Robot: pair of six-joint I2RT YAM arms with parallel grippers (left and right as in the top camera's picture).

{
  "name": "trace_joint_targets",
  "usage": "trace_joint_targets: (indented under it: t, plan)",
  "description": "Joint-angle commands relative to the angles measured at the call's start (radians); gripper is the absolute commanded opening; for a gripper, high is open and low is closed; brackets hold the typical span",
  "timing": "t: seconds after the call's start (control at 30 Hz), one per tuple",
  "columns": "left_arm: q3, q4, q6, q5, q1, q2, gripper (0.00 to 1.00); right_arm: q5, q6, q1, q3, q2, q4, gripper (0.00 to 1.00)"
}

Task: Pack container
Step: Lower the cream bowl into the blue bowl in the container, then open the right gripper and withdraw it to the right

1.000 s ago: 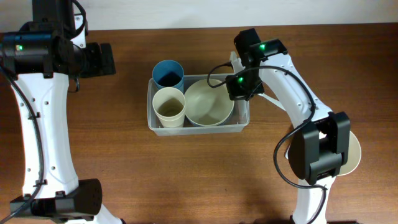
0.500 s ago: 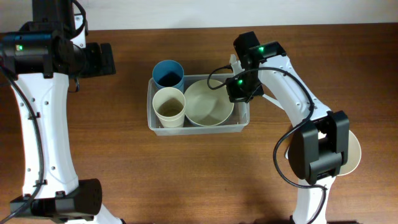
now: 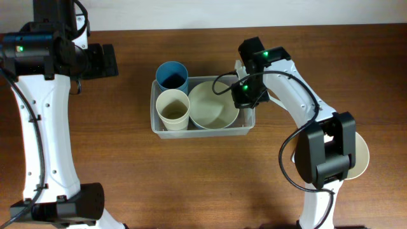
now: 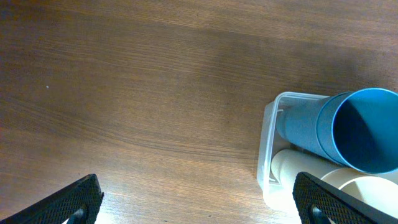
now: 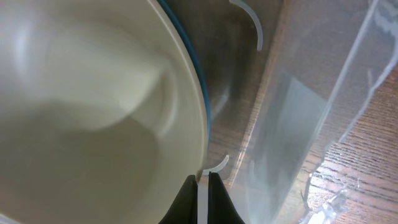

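Observation:
The clear container [image 3: 203, 133] sits mid-table and holds a blue cup [image 3: 172, 74], a cream cup [image 3: 173, 109] and a cream bowl [image 3: 213, 105]. My right gripper [image 3: 243, 93] is over the bowl's right edge, inside the container. In the right wrist view that gripper [image 5: 202, 179] is shut on the thin rim of the cream bowl [image 5: 93, 112], which has a blue edge [image 5: 203, 106] just under it and the container's clear wall [image 5: 298, 106] beside it. My left gripper [image 3: 109, 60] hangs open to the far left of the tub. Its fingers [image 4: 78, 200] stand wide apart above bare wood.
A round cream dish [image 3: 364, 156] lies at the right, partly behind the right arm's base. The left wrist view shows the container's near corner [image 4: 268, 155] with the blue cup [image 4: 348, 127] and part of the cream cup [image 4: 292, 169].
My right gripper has shifted slightly toward the front, staying on the bowl's rim. The left arm, the cups and the container have not moved.

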Motion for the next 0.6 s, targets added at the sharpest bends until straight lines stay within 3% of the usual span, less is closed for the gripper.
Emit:
trace_joint_targets:
  t: [0.0,0.23,0.5,0.57]
  plan:
    - [-0.001,0.000,-0.006,-0.010,0.004,-0.002,1.00,0.008,0.005,0.008,-0.009,-0.023,0.016,0.04]
    - [-0.001,0.000,-0.006,-0.010,0.004,-0.002,1.00,0.009,0.000,-0.021,0.126,-0.023,-0.048,0.04]
    - [-0.001,0.000,-0.006,-0.010,0.004,-0.002,1.00,0.014,-0.023,-0.083,0.412,-0.023,-0.265,0.04]
    - [-0.001,0.000,-0.006,-0.010,0.004,-0.002,1.00,0.018,-0.023,-0.110,0.481,-0.023,-0.317,0.15]
